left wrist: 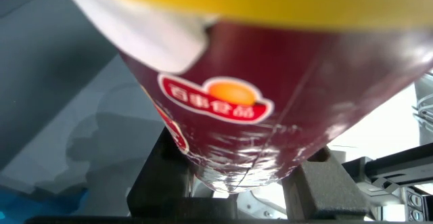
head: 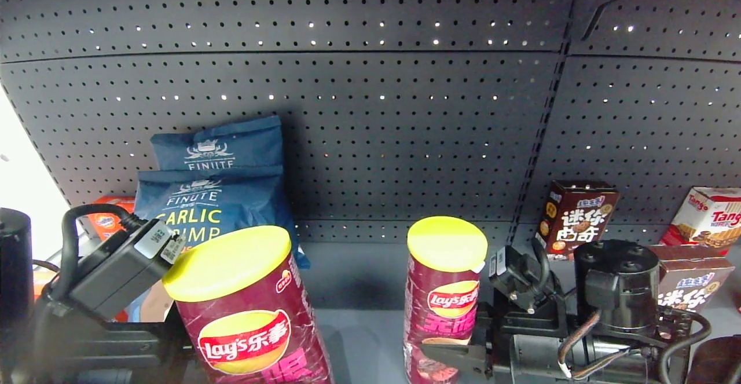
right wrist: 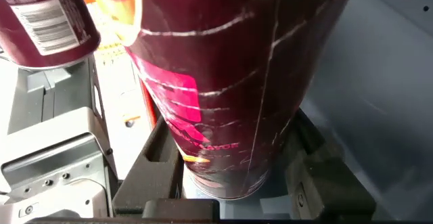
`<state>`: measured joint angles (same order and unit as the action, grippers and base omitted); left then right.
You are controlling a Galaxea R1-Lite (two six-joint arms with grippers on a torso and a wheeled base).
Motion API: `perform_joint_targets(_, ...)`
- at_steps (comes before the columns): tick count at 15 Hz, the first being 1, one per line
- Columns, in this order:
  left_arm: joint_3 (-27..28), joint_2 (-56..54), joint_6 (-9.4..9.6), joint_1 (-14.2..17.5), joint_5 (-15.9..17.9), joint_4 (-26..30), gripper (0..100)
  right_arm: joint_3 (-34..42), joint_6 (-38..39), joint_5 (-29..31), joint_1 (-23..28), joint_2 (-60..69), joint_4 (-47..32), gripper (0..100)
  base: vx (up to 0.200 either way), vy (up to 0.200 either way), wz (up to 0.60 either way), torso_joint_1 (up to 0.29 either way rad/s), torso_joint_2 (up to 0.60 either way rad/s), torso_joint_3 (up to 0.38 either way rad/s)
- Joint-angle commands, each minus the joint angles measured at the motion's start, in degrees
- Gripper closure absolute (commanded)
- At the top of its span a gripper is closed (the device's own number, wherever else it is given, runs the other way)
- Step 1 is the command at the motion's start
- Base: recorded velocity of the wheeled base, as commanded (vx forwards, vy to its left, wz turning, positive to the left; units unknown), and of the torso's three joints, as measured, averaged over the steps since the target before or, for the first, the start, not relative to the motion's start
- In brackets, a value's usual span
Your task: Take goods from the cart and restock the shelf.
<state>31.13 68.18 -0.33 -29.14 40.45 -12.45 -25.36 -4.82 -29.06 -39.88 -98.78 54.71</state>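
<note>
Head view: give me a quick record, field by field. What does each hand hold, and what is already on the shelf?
left hand: shut on left can, low on its body
left can: roughly upright, yellow lid, in front of the blue bags
right hand: shut on right can, near its base
right can: upright, yellow lid, mid-shelf; cannot tell if its base touches the shelf
shelf stock: blue bags at back left, brown boxes at right
</note>
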Motion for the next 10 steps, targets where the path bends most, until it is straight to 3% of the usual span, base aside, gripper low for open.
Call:
perform_joint_targets(1, -0.02, 0.02, -0.02, -0.04, -0.02, -0.03, 100, 0.04, -0.02, -0.03, 0.06, -0.98, 0.04, 100, 0.000, 0.000, 0.00, 0.000, 0.00, 0.000)
perform_joint_targets(4, -0.02, -0.07, -0.02, -0.04, -0.02, -0.03, 100, 0.40, -0.37, -0.12, 0.32, -1.77, 0.04, 100, 0.000, 0.000, 0.00, 0.000, 0.00, 0.000)
perform_joint_targets(5, -0.11, -0.15, -0.02, -0.04, -0.02, -0.03, 100, 0.57, -0.55, -0.12, 0.41, -1.85, 0.04, 0, 0.000, 0.000, 0.00, 0.000, 0.00, 0.000)
perform_joint_targets(10, -0.11, -0.33, -0.02, -0.04, -0.02, -0.03, 100, 3.47, -0.55, 0.50, 0.59, 0.96, 0.04, 0, 0.000, 0.000, 0.00, 0.000, 0.00, 0.000)
